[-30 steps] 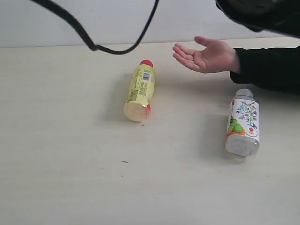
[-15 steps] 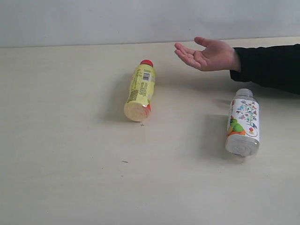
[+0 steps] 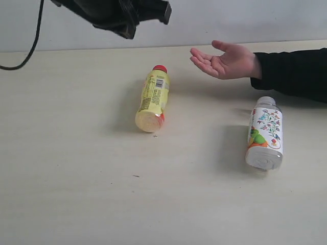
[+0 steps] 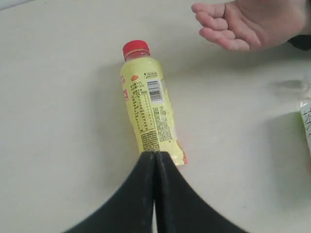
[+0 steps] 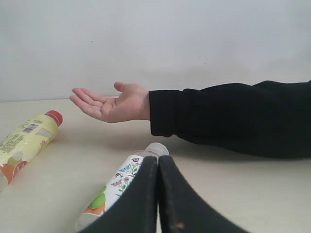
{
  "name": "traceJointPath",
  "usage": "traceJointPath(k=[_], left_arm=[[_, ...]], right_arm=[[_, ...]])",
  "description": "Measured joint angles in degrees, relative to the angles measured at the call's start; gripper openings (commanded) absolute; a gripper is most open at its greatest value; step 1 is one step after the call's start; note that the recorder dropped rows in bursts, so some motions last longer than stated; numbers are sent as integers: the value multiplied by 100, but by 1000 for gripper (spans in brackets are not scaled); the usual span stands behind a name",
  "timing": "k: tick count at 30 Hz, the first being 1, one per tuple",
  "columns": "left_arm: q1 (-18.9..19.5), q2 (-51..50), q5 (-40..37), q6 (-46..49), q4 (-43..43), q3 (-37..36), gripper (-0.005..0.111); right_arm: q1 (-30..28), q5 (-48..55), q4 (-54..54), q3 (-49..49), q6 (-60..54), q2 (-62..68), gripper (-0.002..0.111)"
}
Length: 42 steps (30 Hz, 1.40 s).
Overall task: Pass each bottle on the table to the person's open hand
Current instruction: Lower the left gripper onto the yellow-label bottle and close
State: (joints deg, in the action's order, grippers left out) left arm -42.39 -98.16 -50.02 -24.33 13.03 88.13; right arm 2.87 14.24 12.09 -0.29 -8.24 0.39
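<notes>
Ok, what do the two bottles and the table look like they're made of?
Yellow bottle: probably plastic, opaque yellow with a glossy printed wrap; the barcode and sheen show.
Floral bottle: clear plastic, see-through at neck and base, with a printed label.
Table: pale, matte, with a faint grain; wood or laminate, can't tell which.

Plain pale wall (image 3: 245,20) is standing behind a wide cream worktop (image 3: 66,168), meeting its far edge in a straight line. Soft, diffuse light is casting only faint, blurred shadows across the faintly grained surface, which is showing a few tiny dark specks (image 3: 135,176).
</notes>
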Motion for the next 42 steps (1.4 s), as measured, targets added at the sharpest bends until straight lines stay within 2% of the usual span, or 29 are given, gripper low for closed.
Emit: traceJointPath(k=[3, 8, 10, 13, 14, 16, 18, 19, 20, 30, 42], left_arm=[[-1, -204, 303, 0, 39, -384, 0], [10, -694, 525, 0, 39, -434, 0], [95, -970, 442, 0, -166, -179, 0], [343, -1490, -97, 289, -825, 691, 0], [355, -1567, -154, 344, -909, 817, 6], [384, -1898, -262, 457, -1051, 1200, 28], [384, -2186, -262, 486, -1099, 1296, 67], [384, -2278, -250, 486, -1111, 1296, 93], [384, -2456, -197, 486, -1075, 1296, 106], [384, -3115, 377, 314, -731, 1304, 105], [384, -3445, 513, 314, -731, 1308, 105]], right_arm=[[0, 0, 0, 0, 0, 0, 0], [0, 0, 0, 0, 0, 0, 0], [0, 0, 0, 0, 0, 0, 0], [0, 0, 0, 0, 0, 0, 0], [0, 0, 0, 0, 0, 0, 0], [0, 0, 0, 0, 0, 0, 0], [0, 0, 0, 0, 0, 0, 0], [0, 0, 0, 0, 0, 0, 0], [0, 0, 0, 0, 0, 0, 0], [0, 0, 0, 0, 0, 0, 0], [0, 0, 0, 0, 0, 0, 0]])
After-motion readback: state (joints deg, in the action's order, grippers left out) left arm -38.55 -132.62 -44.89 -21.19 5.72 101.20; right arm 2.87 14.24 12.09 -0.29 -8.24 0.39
